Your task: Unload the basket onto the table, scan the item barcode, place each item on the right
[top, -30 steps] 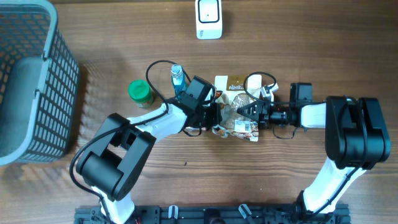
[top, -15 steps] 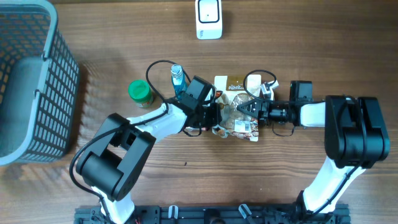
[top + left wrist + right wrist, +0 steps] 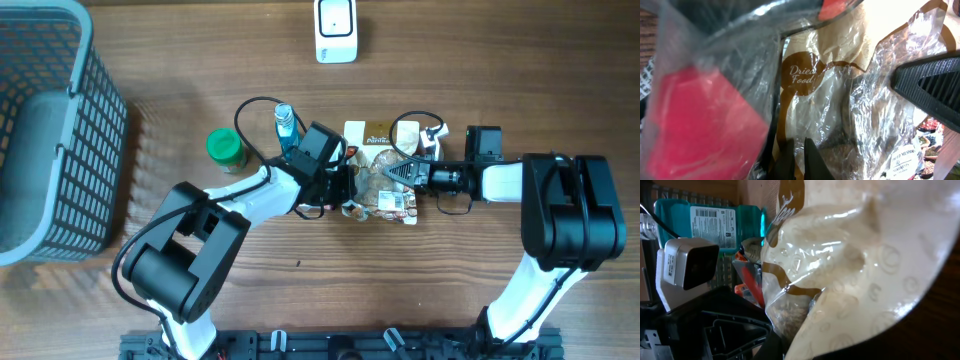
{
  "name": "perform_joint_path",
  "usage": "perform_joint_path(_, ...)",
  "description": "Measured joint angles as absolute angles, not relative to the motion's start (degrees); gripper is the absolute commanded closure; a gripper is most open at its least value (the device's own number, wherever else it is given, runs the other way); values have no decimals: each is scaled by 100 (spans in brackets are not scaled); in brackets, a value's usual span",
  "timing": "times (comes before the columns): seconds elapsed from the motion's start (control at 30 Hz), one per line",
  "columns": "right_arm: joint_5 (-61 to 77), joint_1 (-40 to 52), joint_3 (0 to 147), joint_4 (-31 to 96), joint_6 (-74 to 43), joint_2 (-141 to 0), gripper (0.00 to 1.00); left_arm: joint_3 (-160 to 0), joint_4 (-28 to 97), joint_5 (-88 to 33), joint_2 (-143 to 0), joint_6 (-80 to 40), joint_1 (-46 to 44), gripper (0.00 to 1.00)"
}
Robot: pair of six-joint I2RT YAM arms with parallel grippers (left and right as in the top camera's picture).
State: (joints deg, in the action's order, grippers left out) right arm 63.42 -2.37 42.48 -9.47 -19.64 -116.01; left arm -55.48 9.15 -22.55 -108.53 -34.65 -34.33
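Gripping, left gripper [image 3: 345,186]: clenched on the left edge of the bag [image 3: 372,150], below the scanner [image 3: 335,30] and barely right of it.
Left wrist view: shows crinkled clear plastic of the bag [image 3: 810,100] close up, draped over a red pad [image 3: 700,130]; the brown band reads "Dried Food".
Right gripper [image 3: 388,172]: fingers pinched together on the bag's clear plastic, below and right of the scanner; reaches in from the right, facing the left gripper across the bag.
Right gripper's finger [image 3: 930,82]: black, touches the plastic at the right of the left wrist view.
Right wrist view: right part filled by pale shiny plastic of the bag [image 3: 850,255].
Bag: sits below the scanner, well apart from it, between the two grippers; carries a small white label at its lower right corner, print too small to read; lifted or flat on the table [image 3: 450,290], cannot tell.
Bottle [image 3: 286,125]: blue, below and left of the scanner.
Jar [image 3: 226,147]: green lid, further left of the scanner than the bottle.
Basket [image 3: 95,150]: grey mesh, far left of the scanner.
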Motion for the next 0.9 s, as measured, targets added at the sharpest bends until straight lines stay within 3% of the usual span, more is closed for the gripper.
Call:
perform_joint_path(0.13,6228,-228,4237,-886,-1883,-11535,95,-5551,902,-2261,-10853,-3470,-3433,85)
perform_joint_path(0.37,5450,-235,4121,-244,-1863,-10912,95,-5590,849,-2370,-10831,-3531,-3433,57)
perform_joint_path(0.5,4757,-443,4069,97,-1929,-10344,95,-5621,871,-2434,-10766,-3507,-3433,23)
perform_joint_path(0.53,4554,-550,4062,193,-1929,-10095,95,-5629,875,-2425,-10737,-3535,-3439,6)
perform_joint_path(0.57,4379,-620,4062,272,-1946,-9902,95,-5638,871,-2436,-10722,-3529,-3441,0)
perform_joint_path(0.9,3730,-917,4062,954,-2097,-8525,95,-5531,880,-2060,-10416,-3524,-3529,0)
